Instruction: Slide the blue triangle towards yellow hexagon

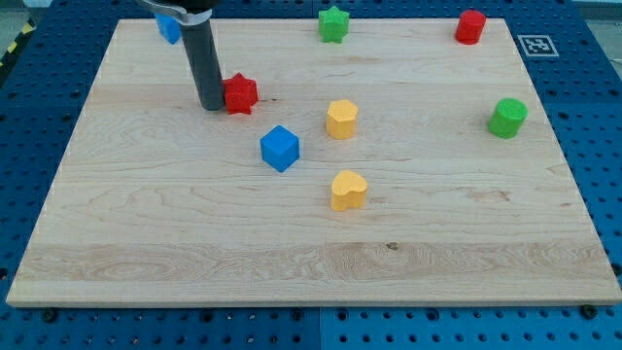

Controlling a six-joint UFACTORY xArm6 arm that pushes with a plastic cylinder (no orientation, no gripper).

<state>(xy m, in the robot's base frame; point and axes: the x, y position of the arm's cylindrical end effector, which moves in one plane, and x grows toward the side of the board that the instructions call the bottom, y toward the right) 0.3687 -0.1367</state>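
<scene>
Blue triangle [169, 27], as far as its shape can be made out, sits at the view's top left corner of the wooden board [194, 233], partly hidden behind the dark rod [204, 63], so only a small blue piece shows to the rod's left. The yellow hexagon [341, 119] lies near the middle of the board, well apart from that blue piece, towards the view's right and lower down.

My tip [211, 106] rests on the board just to the left of the red star [240, 93], touching it or nearly so; the gap is too small to judge. The tip stands below the blue triangle and apart from it. The rod carries no jaws, so there is nothing to be released or clenched, and it grasps nothing.

A blue cube [281, 148] lies below and to the right of the red star, to the lower left of the yellow hexagon. A yellow heart-shaped block [348, 190] sits beneath the hexagon, nearer the view's bottom. Along the top edge stand a green star [333, 24] near the middle and a red cylinder [470, 26] towards the right. A green cylinder [506, 118] stands alone near the right edge. The board lies on a blue perforated table [583, 58], with a small black-and-white marker [536, 45] beside the board's top right corner.
</scene>
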